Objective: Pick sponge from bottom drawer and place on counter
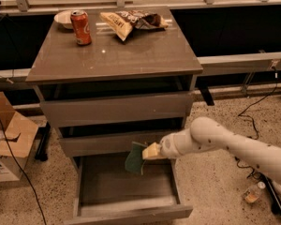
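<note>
Gripper (149,152) clamped on sponge (135,159), pad hanging edge-down | above open bottom drawer (126,189), level with middle drawer (98,145) front | judged mid-lift, clear of drawer walls | counter (131,55): can (81,27), snack bag (131,21) at rear, so front suits set-down.

One high frontal camera looks down at the cabinet (117,109), pincer (148,152) gripping sponge (134,160) above bottom drawer (131,213).

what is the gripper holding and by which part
The gripper holds the sponge by its right edge, with the rest hanging to the left over the open bottom drawer.
</note>
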